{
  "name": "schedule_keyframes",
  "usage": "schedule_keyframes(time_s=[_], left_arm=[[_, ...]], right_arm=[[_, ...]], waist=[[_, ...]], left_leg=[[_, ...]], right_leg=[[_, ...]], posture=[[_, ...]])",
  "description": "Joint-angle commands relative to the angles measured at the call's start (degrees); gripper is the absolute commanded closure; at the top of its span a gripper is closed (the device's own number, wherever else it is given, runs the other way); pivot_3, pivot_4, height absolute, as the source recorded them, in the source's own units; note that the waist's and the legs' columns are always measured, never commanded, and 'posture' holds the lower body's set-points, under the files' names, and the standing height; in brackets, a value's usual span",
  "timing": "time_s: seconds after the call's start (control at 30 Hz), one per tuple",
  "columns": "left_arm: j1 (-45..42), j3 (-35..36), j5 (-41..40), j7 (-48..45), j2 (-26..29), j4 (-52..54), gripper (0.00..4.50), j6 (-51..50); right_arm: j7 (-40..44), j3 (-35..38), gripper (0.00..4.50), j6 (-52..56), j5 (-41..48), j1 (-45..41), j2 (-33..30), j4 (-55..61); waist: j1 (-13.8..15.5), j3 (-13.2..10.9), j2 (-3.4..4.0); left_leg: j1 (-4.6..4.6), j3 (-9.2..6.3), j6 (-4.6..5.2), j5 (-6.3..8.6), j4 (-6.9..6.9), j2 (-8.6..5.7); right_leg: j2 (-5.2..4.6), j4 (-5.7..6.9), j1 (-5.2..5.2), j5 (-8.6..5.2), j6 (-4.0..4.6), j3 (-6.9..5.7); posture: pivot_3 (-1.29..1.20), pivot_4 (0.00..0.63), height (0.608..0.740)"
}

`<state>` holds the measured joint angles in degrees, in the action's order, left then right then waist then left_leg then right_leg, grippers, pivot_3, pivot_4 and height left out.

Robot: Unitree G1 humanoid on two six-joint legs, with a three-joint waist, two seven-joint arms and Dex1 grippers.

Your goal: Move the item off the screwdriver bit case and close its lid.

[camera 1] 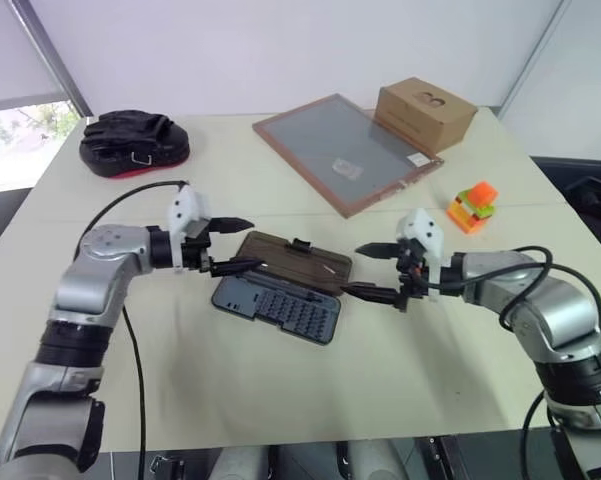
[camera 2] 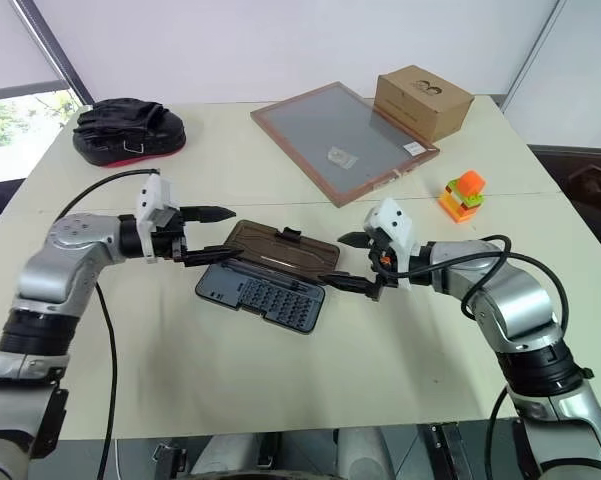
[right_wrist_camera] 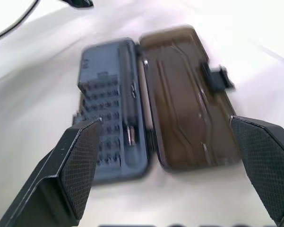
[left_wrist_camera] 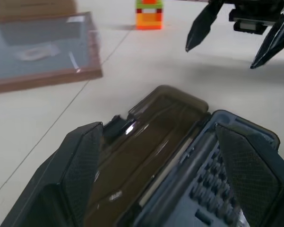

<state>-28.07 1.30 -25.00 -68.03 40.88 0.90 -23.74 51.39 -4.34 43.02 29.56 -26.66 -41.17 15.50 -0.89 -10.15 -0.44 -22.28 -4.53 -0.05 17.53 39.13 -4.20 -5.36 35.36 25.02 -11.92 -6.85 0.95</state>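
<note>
Head view: the case (camera 1: 278, 301) is lying open on the table (camera 1: 280, 390), lid (camera 1: 298, 259) flat. Both grippers, left (camera 1: 233, 246) and right (camera 1: 372, 272), are hovering beside it, jaws spread, empty. The item (camera 1: 472, 206) is sitting well apart.

Count: 1 open dark grey-blue plastic bit case (camera 1: 276, 305) with brown translucent lid (camera 1: 298, 260), between both jaws; 1 orange-green block toy (camera 1: 472, 206); 1 brown cardboard box (camera 1: 425, 113); 1 wood-framed grey board (camera 1: 342, 150); 1 black pouch (camera 1: 133, 142).
</note>
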Motion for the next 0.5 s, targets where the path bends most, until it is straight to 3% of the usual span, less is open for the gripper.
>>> schedule_keyframes(time_s=[0.03, 0.5], left_arm=[[5.66, 1.52, -0.41, -0.24, 3.30, 6.05, 0.57, -0.53], [11.00, 4.21, -1.10, 6.40, 1.64, 6.72, 0.57, 0.56]], right_arm=[[-0.99, 0.90, 0.00, -3.33, -2.32, -2.07, 0.68, -2.36], [-2.63, 0.79, 0.00, -5.25, -6.14, -3.51, 3.87, -5.26]], waist=[[0.00, 0.01, 0.04], [0.19, 0.00, 0.04]], left_leg=[[0.00, 0.02, 0.00, 0.01, -0.02, 0.00], [-0.05, 0.02, -0.04, -0.01, -0.06, -0.02]], right_leg=[[-0.01, -0.02, 0.02, 0.00, 0.00, 0.02], [-0.07, -0.03, 0.09, 0.02, 0.04, -0.01]], posture=[[0.00, 0.150, 0.740], [0.00, 0.150, 0.740]])
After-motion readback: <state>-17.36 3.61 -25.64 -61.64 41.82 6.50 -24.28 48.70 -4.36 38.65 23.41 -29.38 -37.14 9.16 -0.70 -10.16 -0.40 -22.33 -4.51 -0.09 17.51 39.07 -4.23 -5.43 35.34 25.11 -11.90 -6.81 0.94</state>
